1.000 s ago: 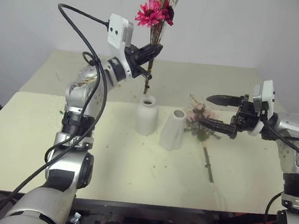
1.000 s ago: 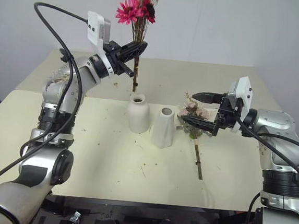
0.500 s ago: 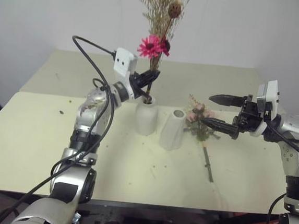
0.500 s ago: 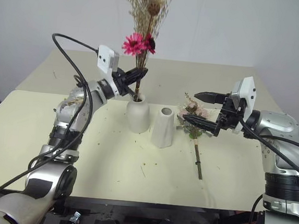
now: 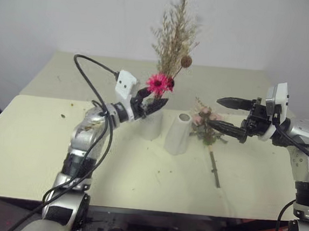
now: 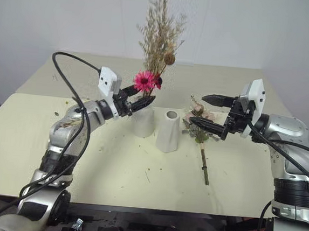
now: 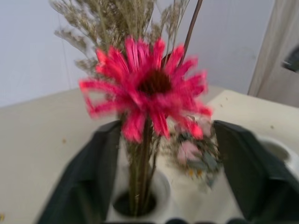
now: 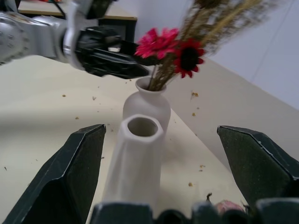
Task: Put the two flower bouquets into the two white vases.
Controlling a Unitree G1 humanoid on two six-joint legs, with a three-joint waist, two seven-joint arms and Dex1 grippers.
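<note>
Tan dried-grass bouquet (image 5: 173, 44) with pink daisy stands in bottle-shaped vase (image 6: 143, 123); left gripper (image 5: 154, 101) fingers open around its stems. Rose bouquet (image 5: 207, 132) lies on table (image 5: 28, 137) beside tapered vase (image 5: 178, 133); right gripper (image 5: 224, 115) fingers open above it.

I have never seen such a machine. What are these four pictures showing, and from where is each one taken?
This is a humanoid robot with two arms at a pale table. Two pictures come from cameras in its head, looking down over the arms. The other two come from cameras on its wrists, looking along the black fingers.

The left gripper is open around the stems of the dry grass bouquet with the pink daisy, which stands in the bottle-shaped white vase. Beside it stands the taller slim vase, empty. The rose bouquet lies on the table. The right gripper hangs open near it, holding nothing.
</note>
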